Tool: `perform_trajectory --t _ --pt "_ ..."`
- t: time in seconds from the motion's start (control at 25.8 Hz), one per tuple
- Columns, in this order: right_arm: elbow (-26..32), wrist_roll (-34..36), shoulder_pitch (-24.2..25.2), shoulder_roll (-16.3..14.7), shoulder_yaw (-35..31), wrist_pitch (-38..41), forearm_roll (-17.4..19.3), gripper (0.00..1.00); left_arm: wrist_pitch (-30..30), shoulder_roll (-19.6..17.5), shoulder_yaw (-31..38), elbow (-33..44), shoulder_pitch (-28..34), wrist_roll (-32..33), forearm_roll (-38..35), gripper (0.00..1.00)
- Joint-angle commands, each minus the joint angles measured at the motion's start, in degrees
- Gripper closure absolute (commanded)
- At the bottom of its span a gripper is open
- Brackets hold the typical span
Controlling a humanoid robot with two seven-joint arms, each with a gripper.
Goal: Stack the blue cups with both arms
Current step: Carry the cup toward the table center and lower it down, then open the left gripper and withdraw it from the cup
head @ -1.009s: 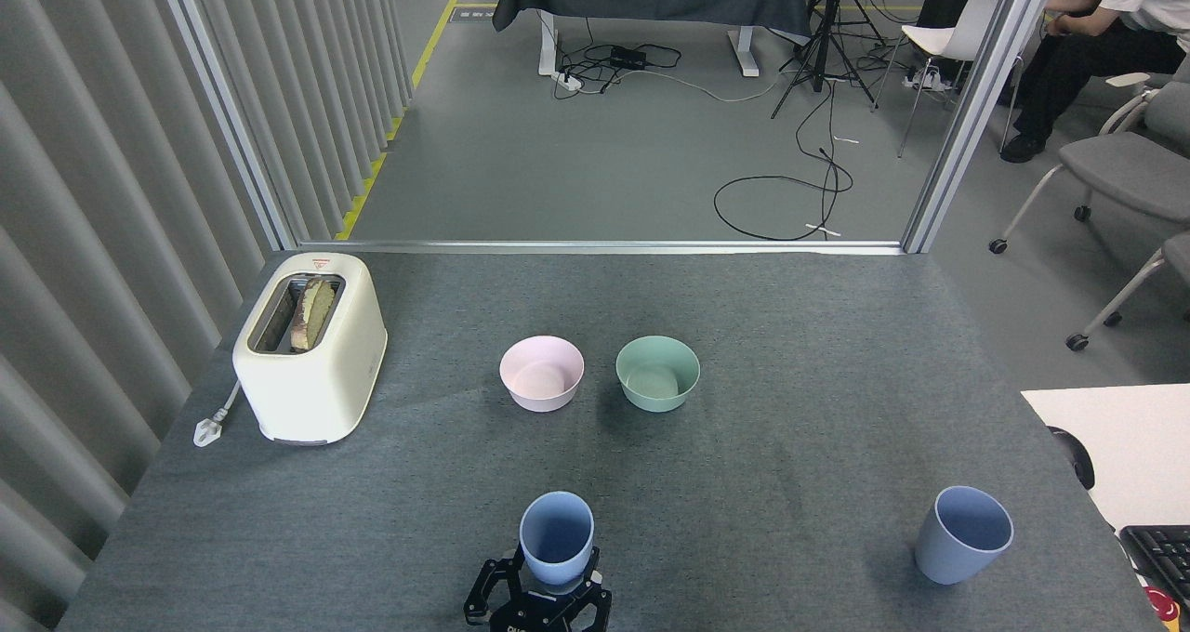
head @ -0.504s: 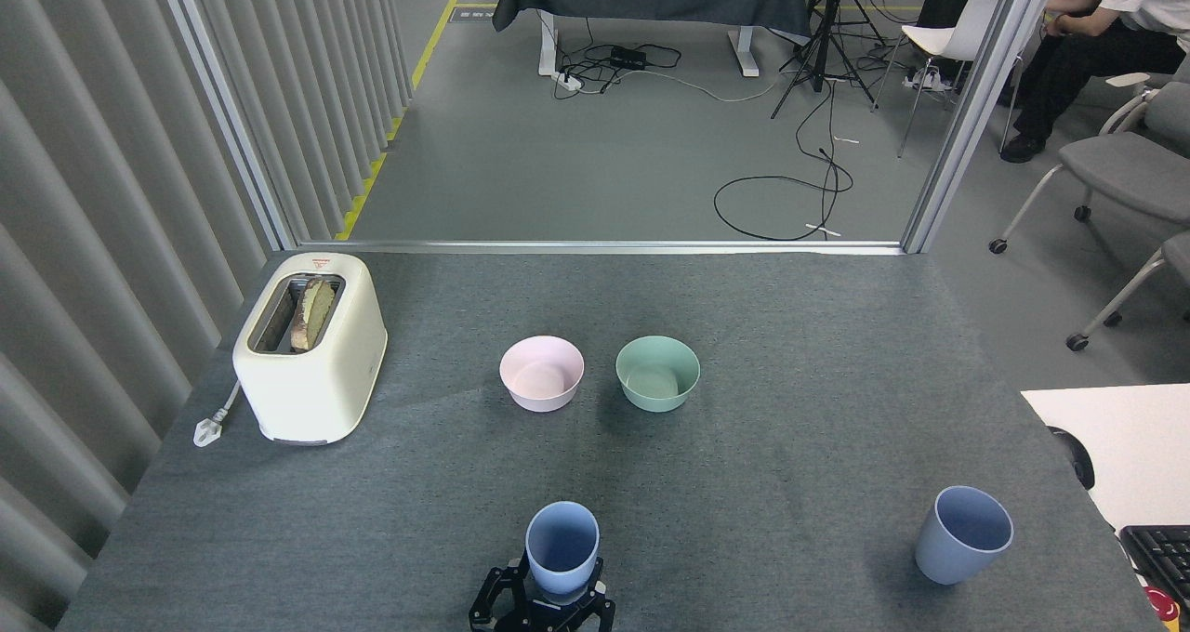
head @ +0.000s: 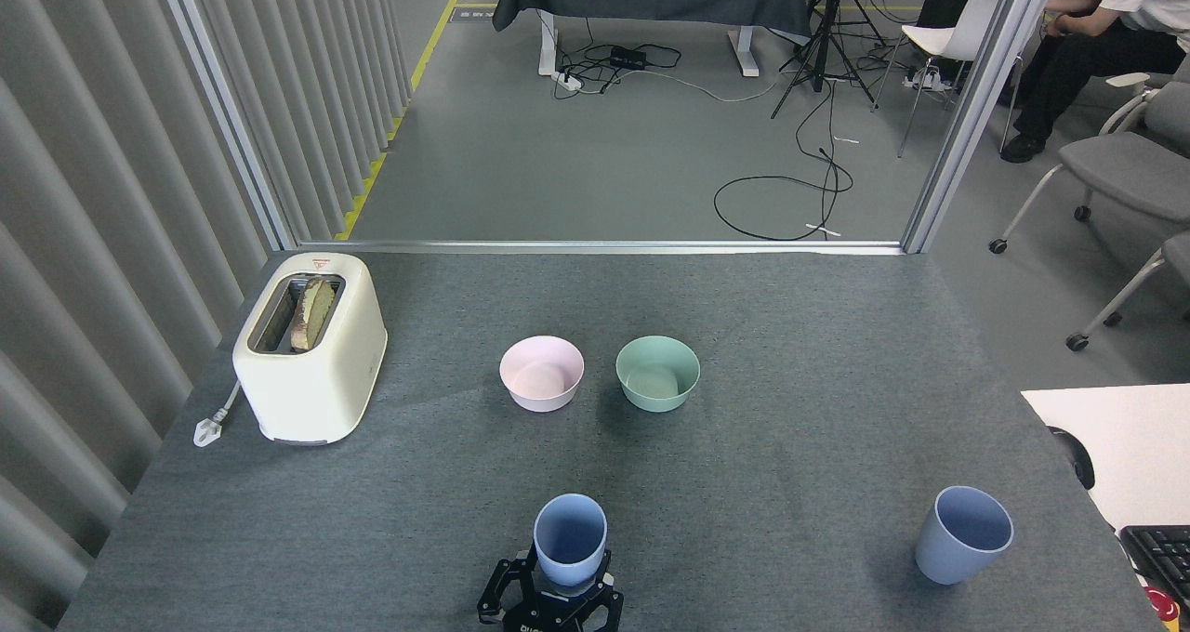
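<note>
Two blue cups on show. The held cup (head: 570, 539) sits upright at the near edge of the table (head: 790, 409), with the left gripper (head: 550, 595) clamped round its base, black fingers (head: 495, 597) splayed on either side. The free cup (head: 963, 534) stands well apart to the right, upright, nothing touching it. Pink bowl (head: 541, 374) and green bowl (head: 657, 373) sit side by side further back, and the toaster (head: 310, 348) is off to the left.
</note>
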State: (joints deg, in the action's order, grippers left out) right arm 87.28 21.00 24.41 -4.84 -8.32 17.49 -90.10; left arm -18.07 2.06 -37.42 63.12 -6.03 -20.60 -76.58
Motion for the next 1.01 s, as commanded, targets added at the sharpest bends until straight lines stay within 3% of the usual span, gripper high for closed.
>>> perform_trajectory --t 0.0,0.35,0.97 --pt "0.00 -0.08 0.03 0.00 -0.03 0.00 0.01 0.00 -0.04 0.05 0.07 -0.11 -0.04 0.03 0.03 0.23" --pt "0.00 0.01 0.03 0.00 -0.03 0.00 0.01 0.00 -0.13 -0.04 0.07 -0.19 -0.48 0.03 0.12 0.05" --pt "0.00 0.27 0.03 0.00 -0.03 0.00 0.01 0.00 -0.30 -0.13 0.24 -0.11 1.37 -0.14 0.29 0.01"
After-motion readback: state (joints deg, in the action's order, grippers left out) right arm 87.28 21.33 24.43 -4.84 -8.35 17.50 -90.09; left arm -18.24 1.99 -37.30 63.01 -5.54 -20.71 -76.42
